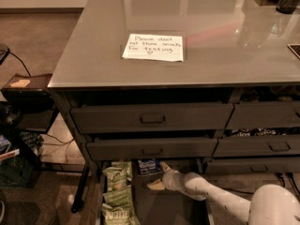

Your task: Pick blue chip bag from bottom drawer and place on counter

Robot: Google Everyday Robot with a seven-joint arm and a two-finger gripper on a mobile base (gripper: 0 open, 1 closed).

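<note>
The counter (93, 55) is the biggest thing here. It is grey and shiny, and it sits on top of all the drawers. Down at the very bottom, the bottom drawer (159, 207) is pulled out, and its floor is dark. My white arm (215, 196) reaches into it from the right side. A pile of green snack bags (115, 191) lies along the left side of that drawer. A white paper note (153, 47) with writing on it lies flat on the counter. The blue chip bag (148, 167) is at the back of the bottom drawer, under the drawer above. My gripper (160, 176) is just beside the bag, on its right. My two fingers are spread apart, with nothing between them.
</note>
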